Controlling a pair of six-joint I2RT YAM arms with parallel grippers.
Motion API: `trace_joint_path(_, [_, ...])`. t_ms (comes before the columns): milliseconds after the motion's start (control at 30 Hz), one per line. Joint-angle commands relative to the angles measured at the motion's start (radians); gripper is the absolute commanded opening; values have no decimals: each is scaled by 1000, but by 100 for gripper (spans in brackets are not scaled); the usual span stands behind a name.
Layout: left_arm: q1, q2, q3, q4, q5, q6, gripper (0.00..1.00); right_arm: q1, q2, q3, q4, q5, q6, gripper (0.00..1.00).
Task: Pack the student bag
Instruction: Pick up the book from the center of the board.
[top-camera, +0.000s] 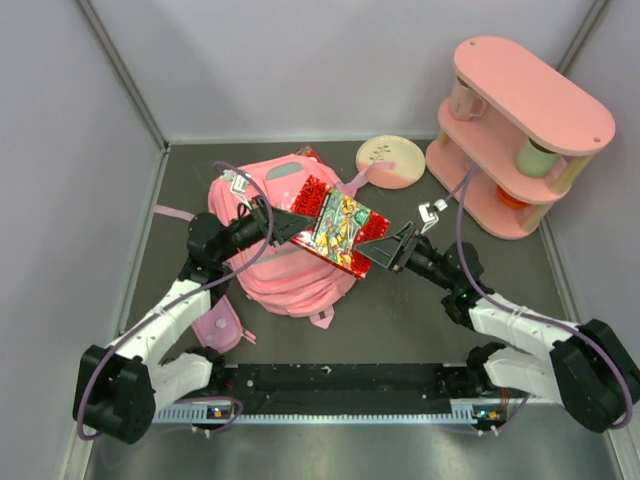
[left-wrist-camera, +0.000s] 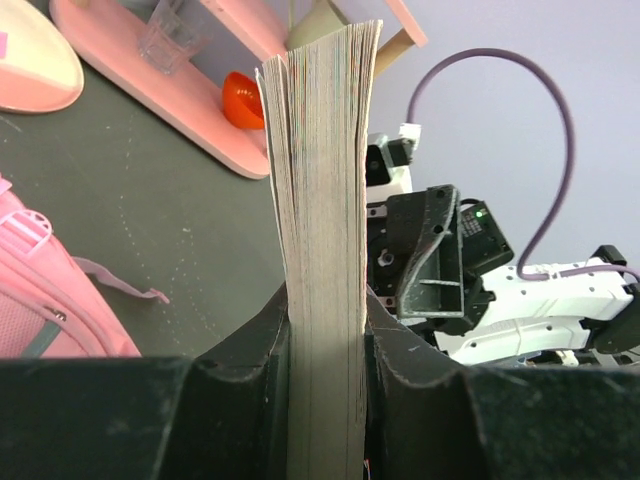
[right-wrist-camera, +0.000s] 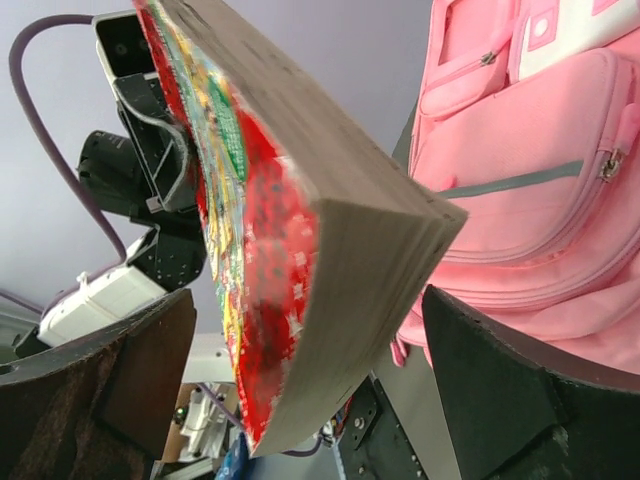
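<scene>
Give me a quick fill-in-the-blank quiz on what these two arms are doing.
1. The left gripper is shut on the book, whose cover is mostly ___.
2. The right gripper has its jaws ___ around the book's other end.
3. The student bag lying below the book is ___.
Missing words: red; open; pink.

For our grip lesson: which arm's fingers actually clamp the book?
The left gripper: its fingers squeeze the book, while the right gripper's fingers stand wide apart.
</scene>
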Motion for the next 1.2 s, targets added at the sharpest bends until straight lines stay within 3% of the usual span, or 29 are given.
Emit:
trace_joint_path(0, [5,-4,-2,202,9,-61,0,-6,87,24,274,-43,85,92])
trace_joint_path(133, [5,8,2,201,23,-58,0,-6,164,35,444,-76,161,71])
trace_joint_path(167, [5,10,1,201,23,-58,0,-4,179,35,467,-77,170,58])
trace_joint_path(233, [5,16,-2,199,30,-56,0,-6,184,30,509,-80,178,50])
trace_joint_path(333, [5,31,-10,196,40,-61,0,-4,175,30,501,-82,175,33])
trace_joint_path(467, [5,49,-18,191,41,-55,0,-6,155,27,466,-80,155,0])
trace_joint_path(533, [5,50,-5,114,43,-33,28,-7,130,22,432,-74,136,0])
trace_joint_path(600, [5,30,5,31,20,29,67,-9,95,3,330,-33,109,0])
trace_joint_path(700, [3,-47,31,-257,-108,183,98,-24,-53,-17,43,82,29,0])
trace_joint_path(767, [-2,-105,73,-513,-213,331,98,-24,-211,10,-217,222,-90,0])
trace_joint_path(800, [-2,-119,87,-576,-296,376,98,-26,-262,50,-479,286,-126,0])
trace_joint_path(900, [-3,-151,104,-751,-379,490,98,-27,-416,116,-829,550,-203,0])
trace_joint_path(1067, [-64,-144,90,-839,-404,589,98,-27,-551,148,-987,703,-266,0])
trace_joint_path(1167, [-197,-93,131,-946,-491,669,98,-26,-546,163,-1013,719,-266,0])
